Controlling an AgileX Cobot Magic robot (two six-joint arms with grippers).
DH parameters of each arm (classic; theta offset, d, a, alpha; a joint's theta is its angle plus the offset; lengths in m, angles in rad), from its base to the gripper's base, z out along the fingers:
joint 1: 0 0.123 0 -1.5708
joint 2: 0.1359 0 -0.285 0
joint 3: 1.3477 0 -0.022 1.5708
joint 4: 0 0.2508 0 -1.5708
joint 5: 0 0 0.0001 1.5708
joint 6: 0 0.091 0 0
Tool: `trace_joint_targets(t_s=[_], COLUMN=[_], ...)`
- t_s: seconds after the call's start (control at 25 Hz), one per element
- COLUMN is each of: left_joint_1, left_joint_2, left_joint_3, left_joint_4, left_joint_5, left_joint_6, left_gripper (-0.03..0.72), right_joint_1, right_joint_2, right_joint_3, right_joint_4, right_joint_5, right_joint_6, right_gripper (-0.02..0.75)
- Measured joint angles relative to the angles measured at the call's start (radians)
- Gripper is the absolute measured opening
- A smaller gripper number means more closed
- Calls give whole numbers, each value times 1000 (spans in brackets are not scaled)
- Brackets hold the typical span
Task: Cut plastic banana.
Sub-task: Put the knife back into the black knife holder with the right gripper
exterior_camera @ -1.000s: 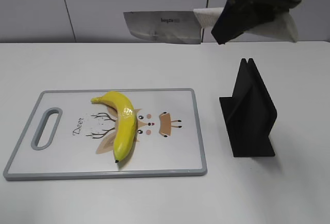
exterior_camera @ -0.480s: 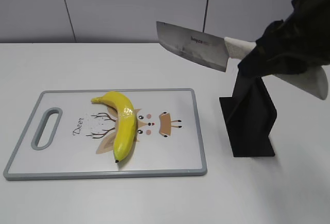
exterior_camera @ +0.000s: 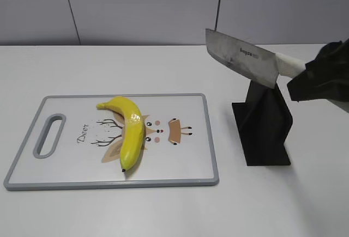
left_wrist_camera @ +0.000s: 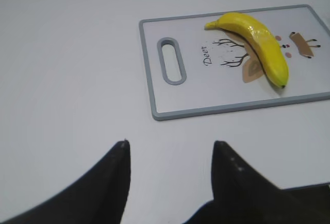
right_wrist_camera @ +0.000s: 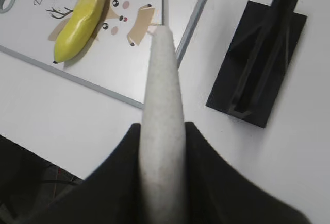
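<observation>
The right pincer [right_wrist_camera: 162, 147] is clamped on the pale handle of the cleaver [exterior_camera: 241, 57], which hangs tilted in the air above the black knife stand [exterior_camera: 264, 120], well to the right of the plastic banana [exterior_camera: 128, 131]. The banana lies whole on the cutting board [exterior_camera: 188, 174], curved across the printed deer drawing. The main risk is likely the blade clipping the stand or the board's rim on its way over, since it sits close above the stand. The left pincer [left_wrist_camera: 170, 149] hangs over the bare surface [left_wrist_camera: 67, 80] with its jaws apart, gripping nothing, so nothing steadies the banana. The board reads "Deer"; the blade carries a small brand mark too small to read.
</observation>
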Motion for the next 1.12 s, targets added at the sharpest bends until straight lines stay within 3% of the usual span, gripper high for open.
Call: trace_joint_targets(t_s=[0.24,0.44,0.76,1.12], left_joint_1=[1,1,1,1], left_joint_2=[-4,-4,-4,-4], left_joint_3=[13,50,54,54], left_joint_4=[90,94,94,94], left_joint_5=[-47,-155,-169,-171], left_joint_6=[-82,-96,-102,-103], left_gripper=[481,481,481,480], right_joint_1=[0,0,0,0], right_joint_2=[-59,-98,-112,21], right_joint_3=[29,43,57,57], right_joint_4=[-33,-120,-273,-290], right_joint_5=[-1,-1,-3,-58], right_joint_6=[91,207,430,472], right_gripper=[169,169,169,169])
